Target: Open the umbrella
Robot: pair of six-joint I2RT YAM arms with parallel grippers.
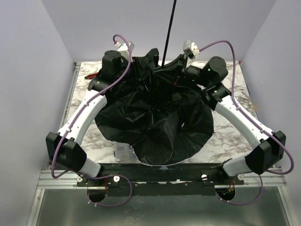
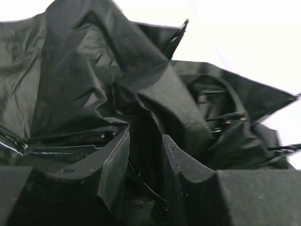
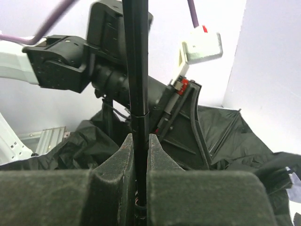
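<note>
The umbrella lies canopy-down on the table, its black lining (image 1: pixel 155 122) spread in crumpled folds. Its thin black shaft (image 1: pixel 168 33) rises from the hub and leaves the top of the overhead view. My right gripper (image 1: pixel 175 66) is at the back, shut on the shaft (image 3: pixel 136 70) low down; in the right wrist view the rod runs straight up between the pads of the gripper (image 3: pixel 140 136). My left gripper (image 1: pixel 134 63) is at the canopy's back left. Its jaws (image 2: pixel 146 134) stand apart over dark fabric (image 2: pixel 84 75) and a thin rib, gripping nothing that I can see. The handle is out of view.
The marble table top (image 1: pixel 225 136) shows around the canopy. A clear plastic piece (image 1: pixel 123 152) lies at the canopy's front left edge and something red (image 1: pixel 91 74) at the back left. White walls close in the back and both sides. The left arm's wrist (image 3: pixel 70 61) sits to the left of the shaft.
</note>
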